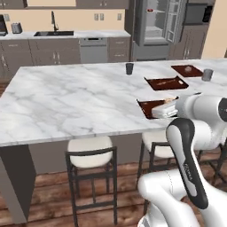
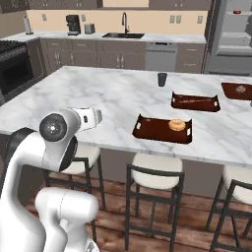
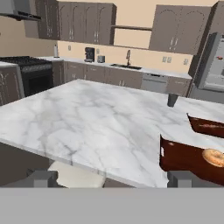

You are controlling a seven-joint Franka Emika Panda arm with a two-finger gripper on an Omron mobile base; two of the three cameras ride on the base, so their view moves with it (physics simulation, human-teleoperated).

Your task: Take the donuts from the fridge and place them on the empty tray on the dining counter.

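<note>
the fridge (image 1: 156,27) stands far beyond the pincer, doors open, past the counter (image 1: 71,102). the tray (image 2: 162,129) lies ahead and to the pincer's right, just off its right tip. the tan donut (image 2: 176,125) rests in it. the pink donut (image 1: 150,9) looks to sit on an upper fridge shelf, across the counter to the pincer's right. the pincer (image 3: 109,178) is spread wide, empty, so that far donut is likely next.

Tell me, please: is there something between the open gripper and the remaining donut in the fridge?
Yes. The whole dining counter lies between them. The gripper hangs open at its near edge, above the stools. The pink-red donut sits on an upper shelf of the open fridge, beyond the counter. The orange donut already lies on the tray.
</note>
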